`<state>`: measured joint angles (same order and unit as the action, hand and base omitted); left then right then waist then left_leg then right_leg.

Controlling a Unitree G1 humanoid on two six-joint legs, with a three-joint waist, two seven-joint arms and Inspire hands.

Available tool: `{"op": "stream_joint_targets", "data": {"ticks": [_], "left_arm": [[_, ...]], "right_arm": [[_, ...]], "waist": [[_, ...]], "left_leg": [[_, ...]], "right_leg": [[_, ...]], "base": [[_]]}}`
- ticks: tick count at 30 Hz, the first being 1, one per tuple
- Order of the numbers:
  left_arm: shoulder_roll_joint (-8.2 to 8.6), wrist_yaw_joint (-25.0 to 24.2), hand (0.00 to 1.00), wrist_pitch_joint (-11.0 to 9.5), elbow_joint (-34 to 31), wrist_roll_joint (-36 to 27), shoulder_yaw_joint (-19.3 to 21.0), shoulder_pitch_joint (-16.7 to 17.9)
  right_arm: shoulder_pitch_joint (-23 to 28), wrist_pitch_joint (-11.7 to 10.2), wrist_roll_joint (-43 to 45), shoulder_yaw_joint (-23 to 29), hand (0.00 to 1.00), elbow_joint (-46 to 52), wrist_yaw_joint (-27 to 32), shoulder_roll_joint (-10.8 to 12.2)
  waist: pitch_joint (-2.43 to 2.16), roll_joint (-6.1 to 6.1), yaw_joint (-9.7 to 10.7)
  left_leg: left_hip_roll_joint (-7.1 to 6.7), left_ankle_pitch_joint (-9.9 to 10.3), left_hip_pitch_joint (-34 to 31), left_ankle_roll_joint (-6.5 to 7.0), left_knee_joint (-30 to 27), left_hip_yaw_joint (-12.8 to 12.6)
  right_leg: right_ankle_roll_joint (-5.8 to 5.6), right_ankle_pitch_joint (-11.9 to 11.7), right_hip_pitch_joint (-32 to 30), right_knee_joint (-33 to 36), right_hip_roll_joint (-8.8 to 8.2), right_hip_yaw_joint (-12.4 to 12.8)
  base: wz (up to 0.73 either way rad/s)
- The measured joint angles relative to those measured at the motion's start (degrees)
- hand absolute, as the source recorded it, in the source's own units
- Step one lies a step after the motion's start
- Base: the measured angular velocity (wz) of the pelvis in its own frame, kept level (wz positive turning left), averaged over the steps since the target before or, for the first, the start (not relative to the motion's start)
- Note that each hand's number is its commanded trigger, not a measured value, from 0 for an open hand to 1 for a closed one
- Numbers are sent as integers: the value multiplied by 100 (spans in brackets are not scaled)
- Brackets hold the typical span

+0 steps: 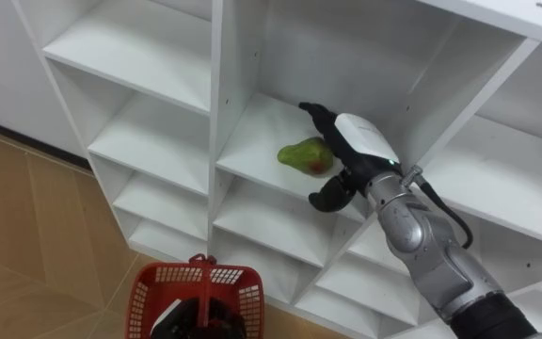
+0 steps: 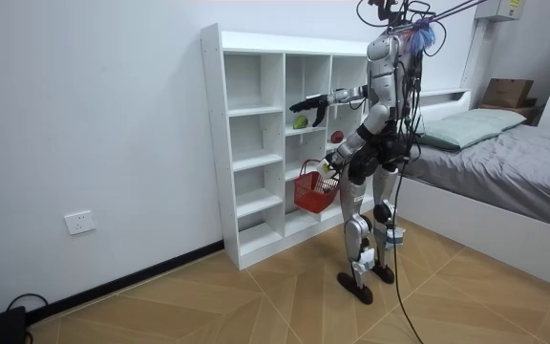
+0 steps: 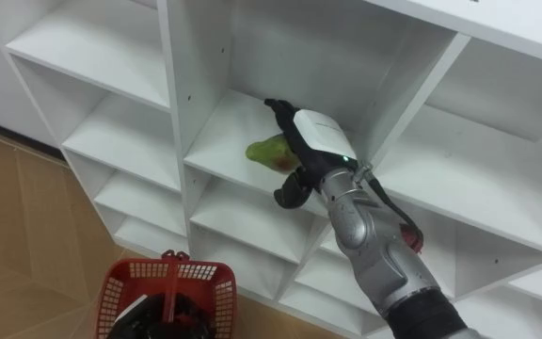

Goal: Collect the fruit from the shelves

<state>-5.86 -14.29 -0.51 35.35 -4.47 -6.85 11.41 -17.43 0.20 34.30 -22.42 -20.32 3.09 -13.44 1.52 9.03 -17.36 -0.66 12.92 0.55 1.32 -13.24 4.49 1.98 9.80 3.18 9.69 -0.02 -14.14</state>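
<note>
Red mesh basket (image 1: 238, 282) sits lowest and closest in the eye views, its handle standing upright above a dark shape that cannot be made out. In the room view it hangs at the robot's left hand (image 2: 328, 165), level with the hip; whether those fingers are curled around the handle cannot be told.

The right hand (image 1: 360, 137) reaches into a middle compartment of the white closet (image 1: 139, 141). It is spread. The dark fingers (image 1: 314, 115) stretch straight toward the back of the compartment above and behind the fruit, and the thumb hooks down in front of the shelf edge. The hand is not clamped on anything.

A green pear (image 1: 299, 155) with a reddish patch lies on its side on that shelf board, just beside the palm and between fingers and thumb. Whether it actually touches the palm cannot be told.

One compartment lower and to the right, a small red fruit (image 2: 337, 137) rests on its shelf.

The robot stands upright on the wooden floor (image 1: 26, 235), close to the closet. A bed (image 2: 504, 153) lies behind it.
</note>
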Motion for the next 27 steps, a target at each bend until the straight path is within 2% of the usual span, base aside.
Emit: {"op": "stream_joint_targets", "data": {"ticks": [6,11,16,19,27], "left_arm": [[0,-1,100,-2,-99,14,6,57],[-8,12,100,6,-205,12,19,140],[-27,30,100,13,-274,11,19,191],[-29,36,100,15,-274,10,17,191],[-53,37,100,15,-274,4,-1,190]], "right_arm": [[-1,-61,3,110,0,119,8,1],[-169,-27,3,134,0,179,4,0],[-223,29,3,132,0,179,-14,1],[-223,115,3,132,0,179,-17,1],[-223,118,-2,111,0,169,-37,3]], "waist": [[-3,5,-14],[-10,16,-17],[-39,56,-27],[-38,56,-25],[-26,71,-33]], "left_leg": [[1,-1,2,-1,-10,33],[0,-1,6,-1,-5,28],[1,-6,11,7,-6,28],[-9,-14,11,20,-6,26],[-11,-27,19,21,3,27]], "right_leg": [[-1,0,-3,-1,-25,-19],[-1,1,-15,0,-27,-18],[-3,2,-12,0,-44,-19],[-4,2,-12,3,-61,-19],[-4,2,-10,17,-67,-33]], "base": [[2],[0],[0],[0],[0]]}}
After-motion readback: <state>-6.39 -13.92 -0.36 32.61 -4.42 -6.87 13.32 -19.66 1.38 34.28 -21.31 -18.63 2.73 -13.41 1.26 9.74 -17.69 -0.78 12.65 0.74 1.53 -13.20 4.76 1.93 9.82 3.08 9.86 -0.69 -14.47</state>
